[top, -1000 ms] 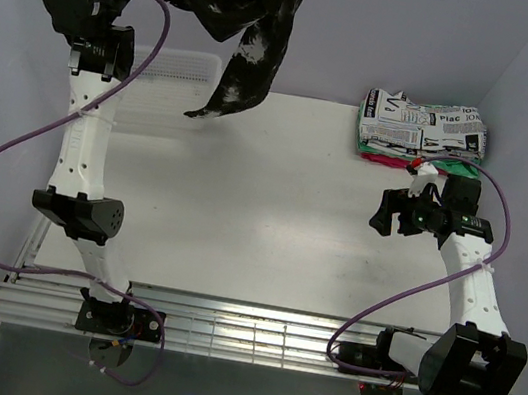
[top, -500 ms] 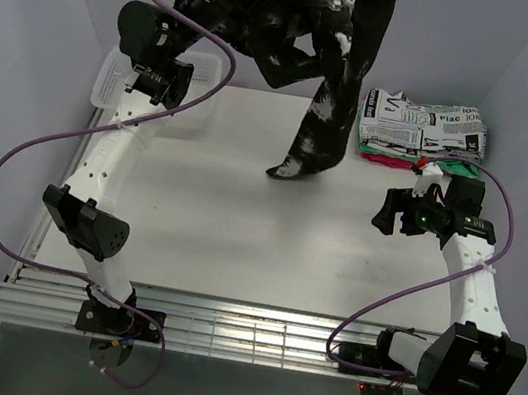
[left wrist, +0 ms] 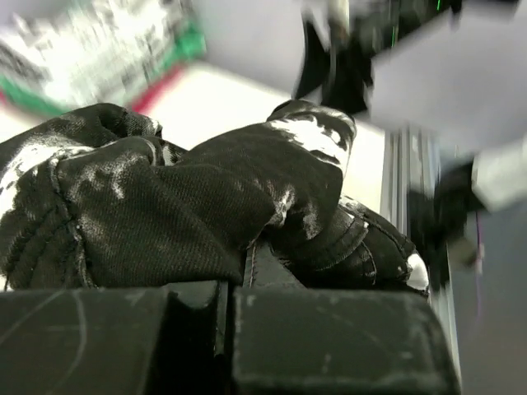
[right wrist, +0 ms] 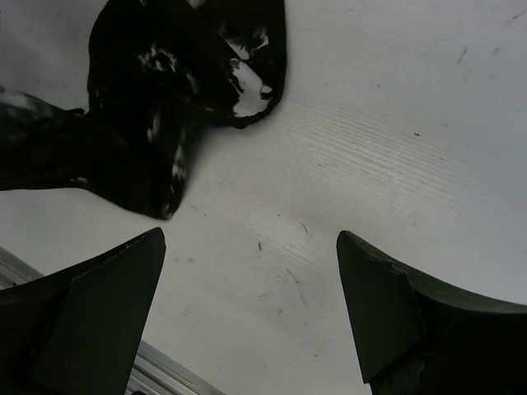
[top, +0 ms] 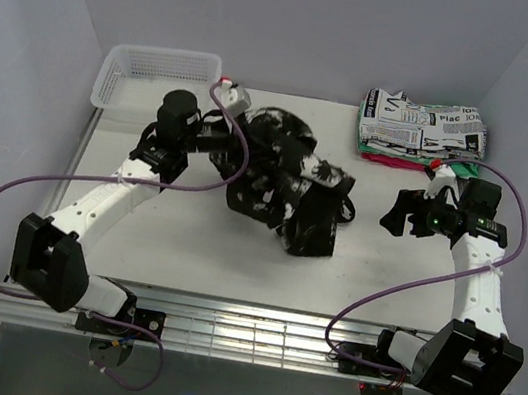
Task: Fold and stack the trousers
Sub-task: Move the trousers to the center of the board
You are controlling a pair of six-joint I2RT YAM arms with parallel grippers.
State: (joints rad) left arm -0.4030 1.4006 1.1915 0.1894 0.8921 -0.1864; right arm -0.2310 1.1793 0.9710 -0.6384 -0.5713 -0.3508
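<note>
Top external: trousers [top: 288, 176] lie in a crumpled heap mid-table [top: 185, 245]. Left gripper [top: 235, 149] sits at the heap's left edge. Right gripper [top: 398, 213] hovers right of the heap, apart from it.
Left wrist: jaws nearly together, a fold of black fabric pinched at the tips.
Right wrist: jaws spread wide, nothing between them; a trouser end lies upper left.

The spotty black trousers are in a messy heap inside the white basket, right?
Not quite. The trousers are in a messy heap, but on the table, beside the white basket, not inside it. The top external view shows this.
</note>
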